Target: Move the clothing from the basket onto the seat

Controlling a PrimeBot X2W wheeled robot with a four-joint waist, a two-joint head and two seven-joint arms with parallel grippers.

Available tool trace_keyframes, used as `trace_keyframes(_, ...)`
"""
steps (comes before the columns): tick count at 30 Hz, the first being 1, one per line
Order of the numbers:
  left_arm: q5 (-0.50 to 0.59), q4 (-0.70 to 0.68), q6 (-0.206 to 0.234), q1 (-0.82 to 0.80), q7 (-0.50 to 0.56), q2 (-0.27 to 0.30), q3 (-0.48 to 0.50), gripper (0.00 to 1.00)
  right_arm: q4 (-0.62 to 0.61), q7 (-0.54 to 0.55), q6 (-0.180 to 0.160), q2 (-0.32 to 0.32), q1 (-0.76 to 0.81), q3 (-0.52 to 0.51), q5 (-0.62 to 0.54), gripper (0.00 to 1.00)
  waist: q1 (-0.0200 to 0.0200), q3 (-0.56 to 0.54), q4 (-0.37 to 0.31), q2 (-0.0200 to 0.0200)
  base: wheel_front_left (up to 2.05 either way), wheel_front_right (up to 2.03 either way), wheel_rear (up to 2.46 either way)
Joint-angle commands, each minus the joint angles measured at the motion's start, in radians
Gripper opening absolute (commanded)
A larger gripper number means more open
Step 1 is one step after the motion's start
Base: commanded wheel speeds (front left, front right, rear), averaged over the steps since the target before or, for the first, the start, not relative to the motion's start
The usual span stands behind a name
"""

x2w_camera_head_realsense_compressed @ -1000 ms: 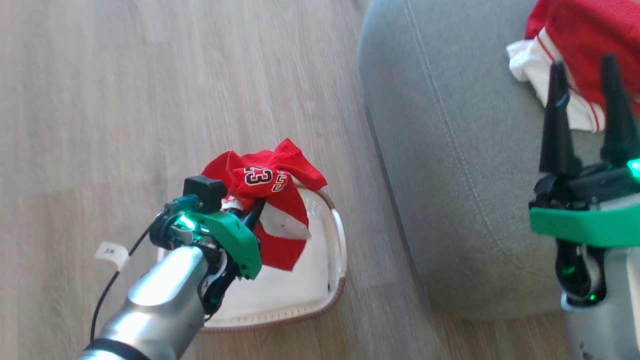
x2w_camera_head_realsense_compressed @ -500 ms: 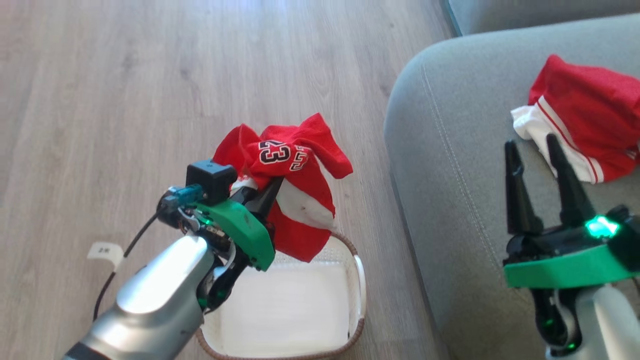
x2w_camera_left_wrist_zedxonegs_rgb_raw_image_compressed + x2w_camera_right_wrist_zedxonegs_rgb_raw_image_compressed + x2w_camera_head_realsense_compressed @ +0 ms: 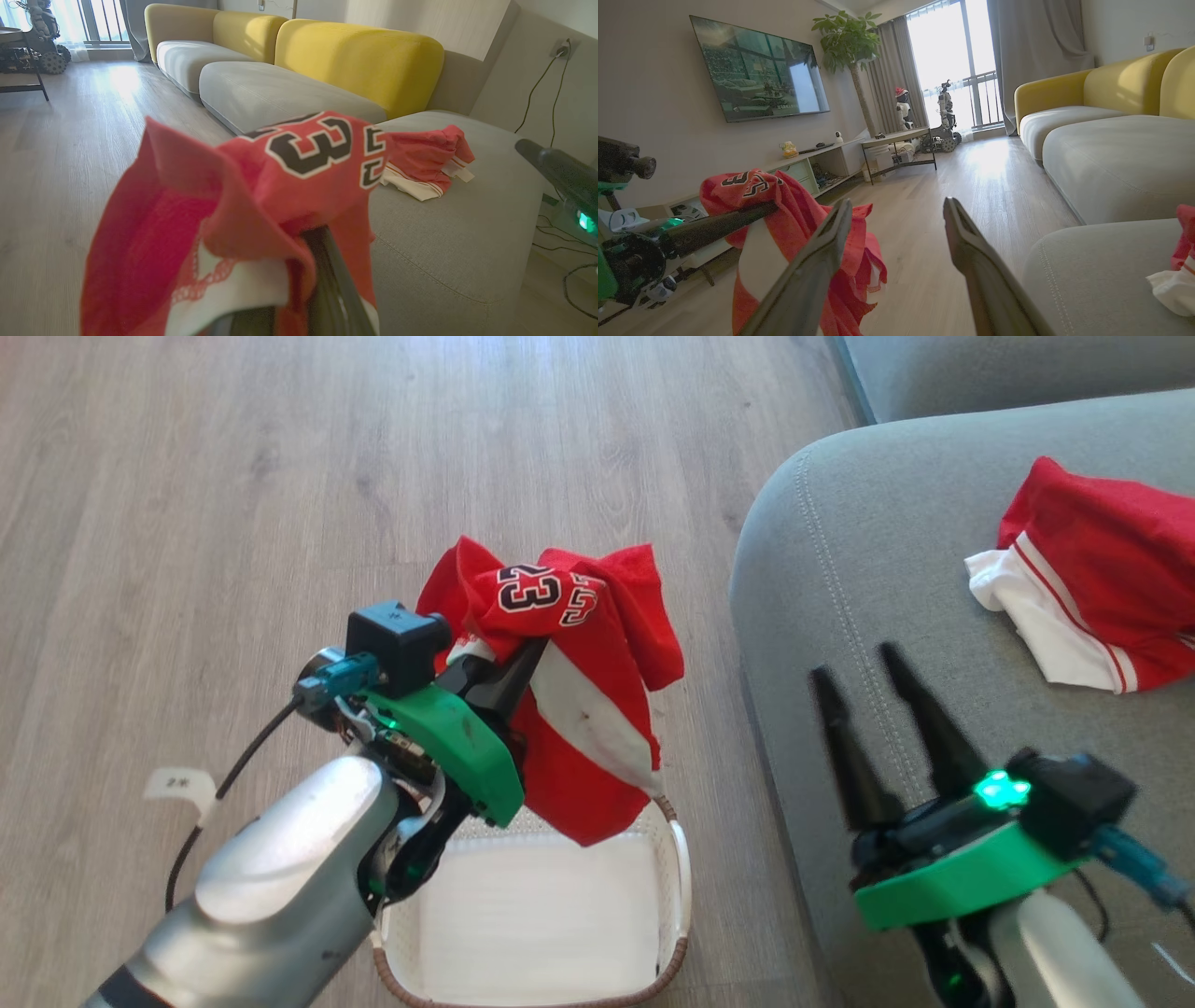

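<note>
My left gripper is shut on the clothing, a red jersey with "23" on it, which hangs over the far end of the basket. The basket's white floor shows bare. In the left wrist view the jersey drapes over my dark finger. To the right is the seat, a grey cushion, with a red and white garment lying on it. My right gripper hovers open over the seat's near left part, and nothing is between its fingers.
Wood floor surrounds the basket. More sofa cushions with yellow backs run beyond the seat. A wall TV, a low cabinet, a plant and a side table stand across the room. Cables trail by the wall.
The head camera has shifted. My left gripper has lifted the jersey higher above the basket. My right gripper has drawn away from the garment on the seat, toward the seat's left edge.
</note>
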Motion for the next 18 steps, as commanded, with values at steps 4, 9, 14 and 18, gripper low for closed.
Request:
trace_keyframes(4, 0.0, -0.048, 0.008, -0.09, 0.005, 0.033, 0.053, 0.0, -0.01, -0.005, 0.0, -0.044, -0.061, 0.11, 0.035, 1.0, 0.0001, 0.005, 0.004, -0.0001, 0.0, 0.0, 0.0)
trace_keyframes(9, 0.007, -0.059, 0.002, -0.105, 0.014, 0.022, 0.038, 0.0, 0.054, -0.004, 0.0, -0.07, -0.156, 0.244, 0.079, 1.0, 0.0001, 0.005, 0.012, -0.0001, 0.0, 0.0, 0.0)
trace_keyframes(14, 0.012, -0.063, -0.005, -0.113, 0.02, 0.003, 0.017, 0.0, 0.152, 0.004, 0.0, -0.085, -0.269, 0.361, 0.129, 1.0, 0.0001, 0.001, 0.035, -0.0001, 0.0, 0.0, 0.0)
trace_keyframes(18, 0.015, -0.062, -0.017, -0.115, 0.023, -0.009, 0.0, 0.0, 0.241, 0.038, 0.0, -0.084, -0.345, 0.457, 0.199, 1.0, 0.0001, -0.005, 0.057, -0.0001, 0.0, 0.0, 0.0)
